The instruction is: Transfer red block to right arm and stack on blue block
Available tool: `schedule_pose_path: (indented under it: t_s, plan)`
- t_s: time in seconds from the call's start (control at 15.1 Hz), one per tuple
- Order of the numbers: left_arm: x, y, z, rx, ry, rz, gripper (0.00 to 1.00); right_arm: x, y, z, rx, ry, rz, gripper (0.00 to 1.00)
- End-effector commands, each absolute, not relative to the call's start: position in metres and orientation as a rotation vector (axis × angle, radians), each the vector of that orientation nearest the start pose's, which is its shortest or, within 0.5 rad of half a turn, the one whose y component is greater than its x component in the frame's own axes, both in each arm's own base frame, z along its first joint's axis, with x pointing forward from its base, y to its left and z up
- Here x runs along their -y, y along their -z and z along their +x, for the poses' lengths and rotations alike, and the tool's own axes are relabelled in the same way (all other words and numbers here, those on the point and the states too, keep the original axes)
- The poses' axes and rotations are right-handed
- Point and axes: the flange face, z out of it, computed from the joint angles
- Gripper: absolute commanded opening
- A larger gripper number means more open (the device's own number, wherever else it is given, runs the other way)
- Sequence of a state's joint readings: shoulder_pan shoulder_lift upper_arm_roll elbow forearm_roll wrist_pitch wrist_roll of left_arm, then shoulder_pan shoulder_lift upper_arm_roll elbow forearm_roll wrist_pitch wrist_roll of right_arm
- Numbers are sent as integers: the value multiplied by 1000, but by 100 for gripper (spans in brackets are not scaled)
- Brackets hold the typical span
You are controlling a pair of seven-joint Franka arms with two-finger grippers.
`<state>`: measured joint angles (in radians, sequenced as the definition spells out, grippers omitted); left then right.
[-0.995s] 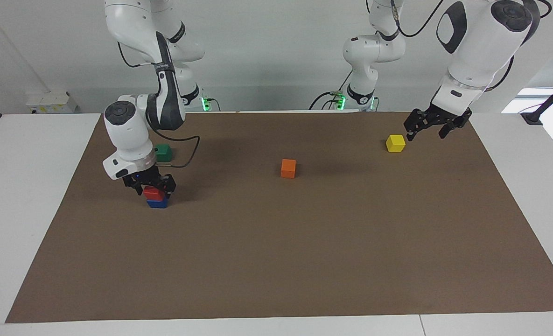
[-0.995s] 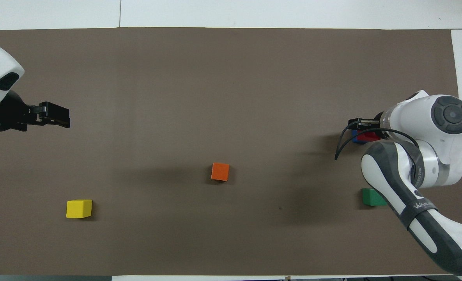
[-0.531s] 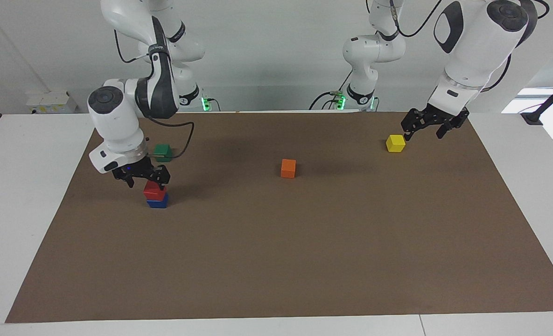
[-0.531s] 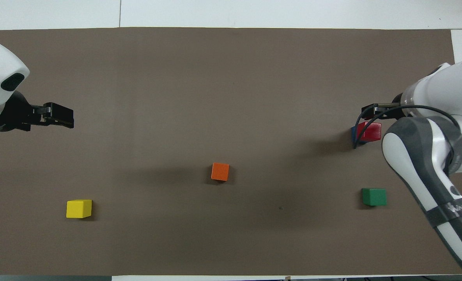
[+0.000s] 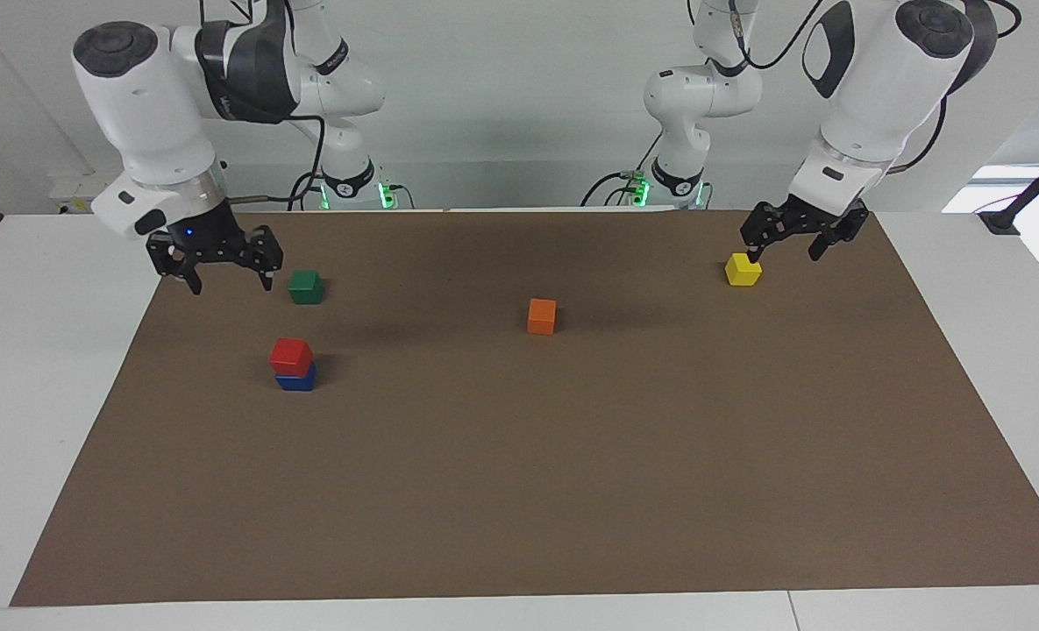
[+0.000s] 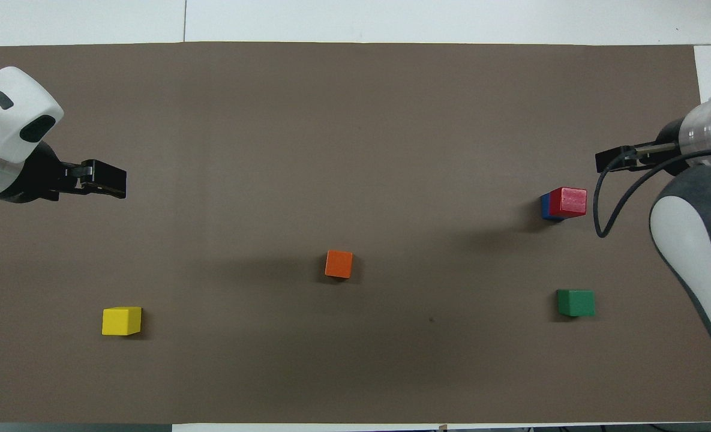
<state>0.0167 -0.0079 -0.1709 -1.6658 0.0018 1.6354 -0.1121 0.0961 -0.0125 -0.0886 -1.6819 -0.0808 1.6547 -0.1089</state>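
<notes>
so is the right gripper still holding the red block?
No. The right gripper is open and raised clear, while the red block sits on the blue block.

from overhead, the small deep blue cube (image 6: 545, 206) shows only a thin sliver, the small bright red cube (image 6: 572, 201) on top covering the rest. the right arm's black two-finger pincer (image 6: 616, 159) is fully in view near the right arm's end of the desk, side-on, its gap hidden. the left arm's black pincer (image 6: 104, 182) shows side-on, its gap hidden.
</notes>
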Motion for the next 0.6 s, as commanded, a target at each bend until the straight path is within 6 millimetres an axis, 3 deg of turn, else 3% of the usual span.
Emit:
schedule_pose_path:
  t_s: [0.0,0.33,0.53]
  plan:
    - [87,-595,548,-74,-43,-3147,100,12,-615,547,221,-109,-3179,100]
    - [79,-596,550,-47,-33,-3148,100,30,-642,538,174,-91,-3142,100]
    - [75,-601,545,-38,-28,-3147,100,36,-639,538,155,-87,-3148,100]
